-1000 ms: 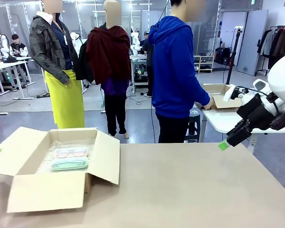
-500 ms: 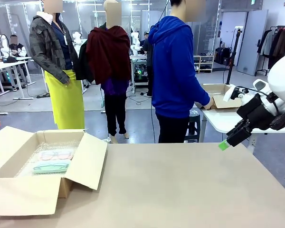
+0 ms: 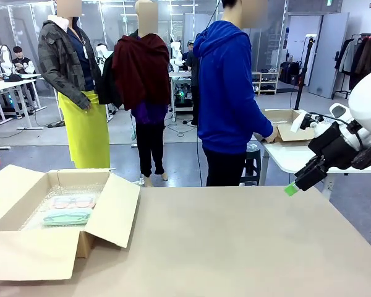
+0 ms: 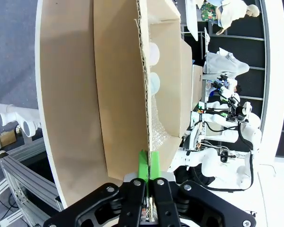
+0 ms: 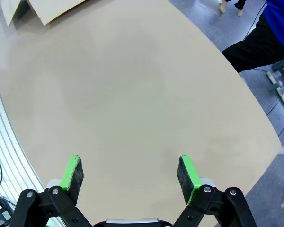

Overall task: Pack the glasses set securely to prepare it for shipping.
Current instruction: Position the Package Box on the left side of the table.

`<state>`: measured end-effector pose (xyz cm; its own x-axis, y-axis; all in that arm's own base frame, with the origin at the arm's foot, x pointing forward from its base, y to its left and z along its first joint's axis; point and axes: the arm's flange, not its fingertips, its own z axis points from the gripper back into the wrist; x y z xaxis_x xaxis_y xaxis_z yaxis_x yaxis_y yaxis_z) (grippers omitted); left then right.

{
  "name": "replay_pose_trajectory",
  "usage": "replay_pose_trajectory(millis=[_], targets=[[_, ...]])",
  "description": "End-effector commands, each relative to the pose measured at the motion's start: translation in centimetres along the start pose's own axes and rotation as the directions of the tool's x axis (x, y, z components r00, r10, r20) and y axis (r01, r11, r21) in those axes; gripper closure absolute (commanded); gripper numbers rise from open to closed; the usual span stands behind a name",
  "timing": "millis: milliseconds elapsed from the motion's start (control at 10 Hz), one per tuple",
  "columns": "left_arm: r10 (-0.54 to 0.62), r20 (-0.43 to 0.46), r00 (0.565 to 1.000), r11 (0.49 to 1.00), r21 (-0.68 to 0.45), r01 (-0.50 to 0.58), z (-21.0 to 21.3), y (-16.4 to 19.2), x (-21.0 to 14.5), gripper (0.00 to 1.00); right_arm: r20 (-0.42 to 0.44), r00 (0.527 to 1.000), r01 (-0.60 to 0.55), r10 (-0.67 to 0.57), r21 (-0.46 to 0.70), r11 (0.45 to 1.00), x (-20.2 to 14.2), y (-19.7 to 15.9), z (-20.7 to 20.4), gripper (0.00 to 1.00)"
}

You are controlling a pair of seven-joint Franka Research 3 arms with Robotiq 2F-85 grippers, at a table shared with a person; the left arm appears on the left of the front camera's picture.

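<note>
1. My left gripper [image 4: 148, 165] is squeezed tight on the edge of a flap of the big cardboard box [image 3: 43, 247]. The two green pads [image 4: 142, 164] pinch the thin cardboard between them.
2. My right gripper [image 5: 130, 174] is wide apart and holds nothing. It hangs in the air over the bare tan table [image 3: 247, 247], off to my right side.
3. The box sits on the table on my left side, with its flaps folded out.
4. The pink case [image 3: 73, 202] and the mint green case [image 3: 67, 216] lie flat inside the box, on bubble wrap [image 3: 80, 189]. They are just beside each other, with the pink one farther from me.
5. A person in a blue hoodie [image 3: 226, 86] stands past the far edge of the table.
</note>
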<state>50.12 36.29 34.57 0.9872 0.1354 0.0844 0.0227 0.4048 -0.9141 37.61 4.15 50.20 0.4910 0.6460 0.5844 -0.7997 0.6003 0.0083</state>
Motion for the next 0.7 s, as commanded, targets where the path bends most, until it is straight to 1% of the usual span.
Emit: replay_pose_trajectory(millis=[0,100,200,300,500,600], targets=[[0.000,0.000,1.000,1.000,0.000,0.000,0.0,0.0,0.0,0.99,-0.008,1.000,0.013,-0.013,-0.003,1.000,0.2,0.2,0.0,0.00],[-0.012,0.015,1.000,1.000,0.019,0.011,0.3,0.0,0.2,0.61,-0.008,1.000,0.013,-0.013,-0.003,1.000,0.2,0.2,0.0,0.00],[-0.022,0.034,0.999,0.999,0.036,0.021,0.6,-0.1,0.3,0.53,-0.008,1.000,0.013,-0.013,-0.003,1.000,0.2,0.2,0.0,0.00],[-0.025,0.042,0.999,0.997,0.069,0.022,0.8,-0.2,0.1,0.15,-0.008,1.000,0.013,-0.013,-0.003,1.000,0.2,0.2,0.0,0.00],[-0.028,0.065,0.998,0.993,0.119,0.020,1.7,-0.1,-0.4,0.00,-0.008,1.000,0.013,-0.013,-0.003,1.000,0.2,0.2,0.0,0.00],[-0.038,0.077,0.996,0.988,0.152,0.026,2.3,-0.1,-0.4,0.00,-0.008,1.000,0.013,-0.013,-0.003,1.000,0.2,0.2,0.0,0.00]])
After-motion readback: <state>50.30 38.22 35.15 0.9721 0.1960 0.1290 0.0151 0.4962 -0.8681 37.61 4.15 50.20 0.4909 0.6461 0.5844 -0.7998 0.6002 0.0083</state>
